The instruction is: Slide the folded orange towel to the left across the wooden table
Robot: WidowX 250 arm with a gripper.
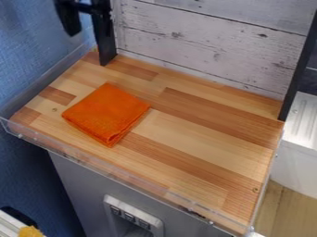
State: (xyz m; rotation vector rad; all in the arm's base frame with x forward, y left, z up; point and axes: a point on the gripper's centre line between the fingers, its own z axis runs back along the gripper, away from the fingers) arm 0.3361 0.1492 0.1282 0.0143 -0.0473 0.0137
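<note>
Left of centre in the frame, on the worktop [204, 134]: orange cloth [105, 112], folded into a rough square, lying flat and turned cornerwise, its layered corner toward the lower edge. Tool [71, 22] at upper left, above and apart from the cloth; dark against the dark post [104, 34], but it is spread. Nothing seen in its grasp.

Risks, my judgement: the cloth lies low, so a shallow pinch could close on air or catch only the top layer, and the fold would open. Pressing too deep could scrape the wood. A drag instead of a lift could ruck the pile or snag it on the clear lip [123, 175] along the near edge. At upper left, the post stands close to the tool in this view; a careless sideways swing might knock it, though depth is hard to judge.

Materials: cloth looks soft and fuzzy, towel-like, with rounded folded edges. Worktop of butcher-block strips, pale and reddish brown, seemingly smooth. Back panel [204, 41] of whitewashed planks, knots and dark seams showing. Lip thin, straight, see-through, likely hard plastic. Post black, narrow, upright.
</note>
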